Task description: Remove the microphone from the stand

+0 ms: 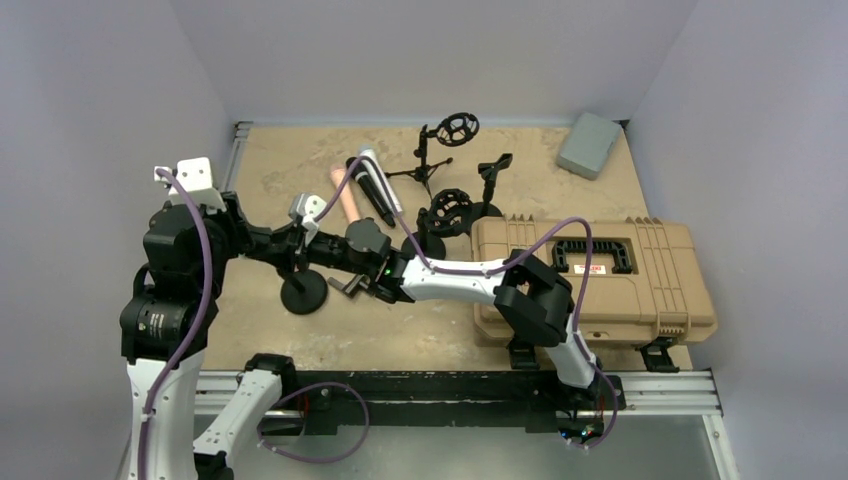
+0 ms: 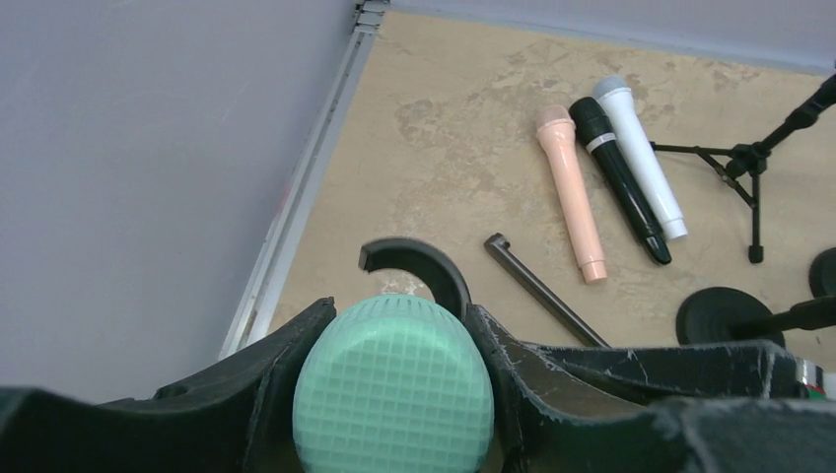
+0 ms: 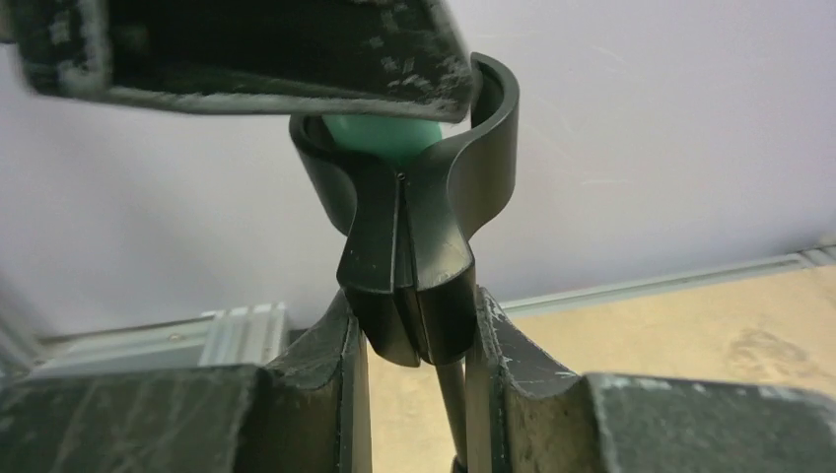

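The green microphone's (image 2: pixel 394 394) mesh head fills the gap between my left gripper's (image 2: pixel 399 317) fingers, which are shut on it. The stand's black C-shaped clip (image 2: pixel 419 264) curves just behind the head. In the right wrist view my right gripper (image 3: pixel 414 345) is shut on the clip's (image 3: pixel 414 256) lower stem, and green (image 3: pixel 380 136) shows inside the clip's ring under a left finger (image 3: pixel 246 49). From above, both grippers, left (image 1: pixel 305 235) and right (image 1: pixel 352 283), meet over the stand's round base (image 1: pixel 303 293).
A pink (image 2: pixel 572 197), a black (image 2: pixel 621 177) and a white microphone (image 2: pixel 643 158) lie side by side on the table. A loose black rod (image 2: pixel 542 291), tripod stands (image 1: pixel 430 170), a tan case (image 1: pixel 600 285) and a grey box (image 1: pixel 590 145) lie around.
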You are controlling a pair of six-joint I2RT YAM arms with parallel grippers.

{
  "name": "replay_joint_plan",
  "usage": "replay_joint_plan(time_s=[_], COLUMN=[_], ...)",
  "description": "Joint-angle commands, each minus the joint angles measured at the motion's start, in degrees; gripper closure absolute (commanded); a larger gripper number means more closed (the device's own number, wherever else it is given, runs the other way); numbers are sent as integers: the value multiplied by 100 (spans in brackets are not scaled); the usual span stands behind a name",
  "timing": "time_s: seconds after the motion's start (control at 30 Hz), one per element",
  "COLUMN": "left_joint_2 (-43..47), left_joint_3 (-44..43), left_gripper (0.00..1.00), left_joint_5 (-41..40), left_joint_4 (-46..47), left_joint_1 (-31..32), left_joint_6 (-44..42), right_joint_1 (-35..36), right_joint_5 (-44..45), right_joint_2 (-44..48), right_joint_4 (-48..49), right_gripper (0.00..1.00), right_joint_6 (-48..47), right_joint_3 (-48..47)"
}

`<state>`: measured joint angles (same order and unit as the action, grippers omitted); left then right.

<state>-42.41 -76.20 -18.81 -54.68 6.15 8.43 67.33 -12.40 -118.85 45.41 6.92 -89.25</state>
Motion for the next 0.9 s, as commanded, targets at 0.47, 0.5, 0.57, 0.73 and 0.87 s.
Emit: replay_joint_plan(time_s=[0.47, 0.5, 0.57, 0.73, 0.87], left_joint_2=[-255, -281, -340, -511, -643], left_joint_3=[-1307, -1423, -1665, -2340, -2995], left_gripper=[100, 100, 100, 100, 100], left_joint_5=[-218, -220, -268, -451, -454], left_joint_4=[-138, -158, -201, -291, -308], left_joint_1=[78, 79, 83, 81, 79], left_joint_6=[20, 19, 7, -83, -124], right_joint_1=[-106, -110, -106, -108, -106], right_joint_5=[149, 136, 119, 102, 94], right_joint_2=[80, 78, 86, 115, 94], right_joint_4=[276, 290, 309, 408, 433], right_gripper=[100, 100, 100, 100, 100], right_joint_6=[133, 140, 144, 148, 144], right_joint_3=[-11, -9, 28, 136, 169])
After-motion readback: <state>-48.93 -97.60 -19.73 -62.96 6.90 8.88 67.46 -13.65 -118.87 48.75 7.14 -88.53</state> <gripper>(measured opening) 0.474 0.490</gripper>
